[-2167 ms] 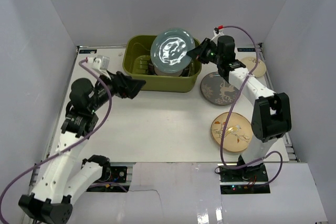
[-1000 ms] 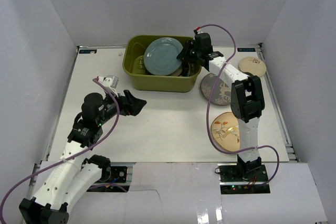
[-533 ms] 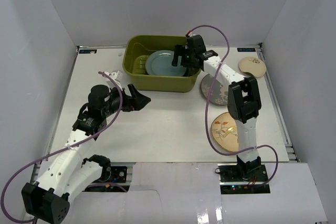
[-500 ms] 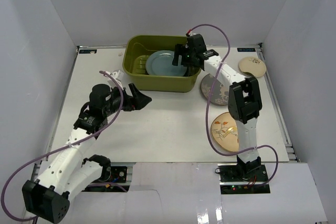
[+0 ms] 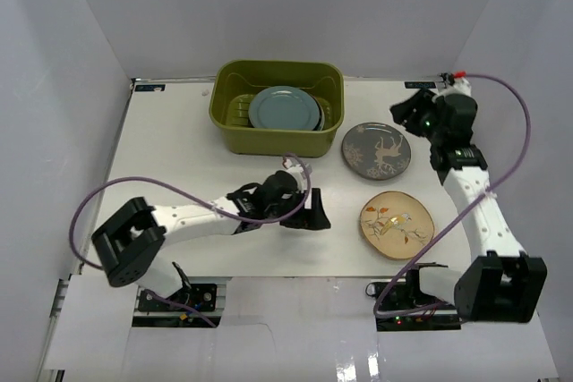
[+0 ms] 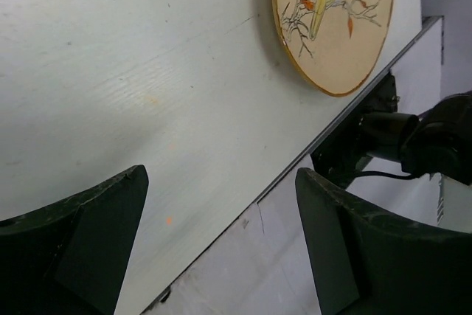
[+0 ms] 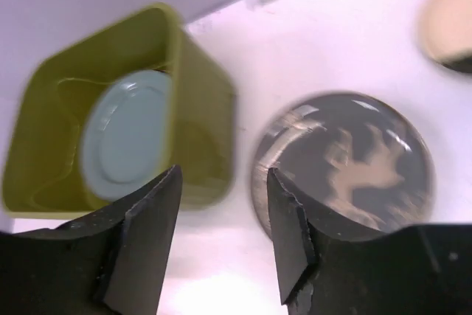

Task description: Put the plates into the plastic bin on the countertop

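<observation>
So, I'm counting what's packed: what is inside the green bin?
A teal plate lies in the olive-green bin, its slotted bottom showing to the left. The edge of at least one more plate shows under it, but a full count is not possible.

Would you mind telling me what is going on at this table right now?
Plates are being loaded into the green bin. A teal plate lies inside it, while the deer plate and the bird plate are on the countertop. The right hand, open and empty, hovers near the deer plate. The left hand, also open, is low over the countertop beside the bird plate.
</observation>
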### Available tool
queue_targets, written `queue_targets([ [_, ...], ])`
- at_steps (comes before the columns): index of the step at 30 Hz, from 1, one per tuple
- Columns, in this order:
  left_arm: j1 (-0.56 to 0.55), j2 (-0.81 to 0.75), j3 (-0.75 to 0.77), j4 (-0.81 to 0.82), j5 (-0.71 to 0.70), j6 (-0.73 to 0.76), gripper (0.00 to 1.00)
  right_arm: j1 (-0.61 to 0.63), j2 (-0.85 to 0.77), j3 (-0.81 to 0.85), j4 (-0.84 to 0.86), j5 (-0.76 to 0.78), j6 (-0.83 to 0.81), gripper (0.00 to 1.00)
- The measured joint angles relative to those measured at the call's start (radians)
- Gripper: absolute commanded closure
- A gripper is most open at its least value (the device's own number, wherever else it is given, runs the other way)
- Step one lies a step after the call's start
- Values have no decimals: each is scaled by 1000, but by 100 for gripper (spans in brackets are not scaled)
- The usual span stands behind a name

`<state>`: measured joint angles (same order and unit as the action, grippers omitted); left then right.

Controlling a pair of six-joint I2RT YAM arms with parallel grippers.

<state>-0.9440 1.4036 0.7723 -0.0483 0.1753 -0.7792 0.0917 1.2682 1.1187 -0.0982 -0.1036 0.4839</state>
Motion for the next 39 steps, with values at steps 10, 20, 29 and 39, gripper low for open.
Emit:
queue_targets([
  [10, -118, 475, 327, 164, -90, -56, 18, -371, -236, -594, 209, -134, 210, 60],
  [20, -120, 690, 505, 222, -48, -56, 36, -472, -175, -626, 381, -286, 285, 44],
  [29, -118, 758, 548, 254, -14, -75, 100, -493, -96, -663, 476, -338, 311, 39],
  [39, -121, 559, 298, 319, -39, -119, 100, -496, -2, -678, 511, -336, 288, 18],
])
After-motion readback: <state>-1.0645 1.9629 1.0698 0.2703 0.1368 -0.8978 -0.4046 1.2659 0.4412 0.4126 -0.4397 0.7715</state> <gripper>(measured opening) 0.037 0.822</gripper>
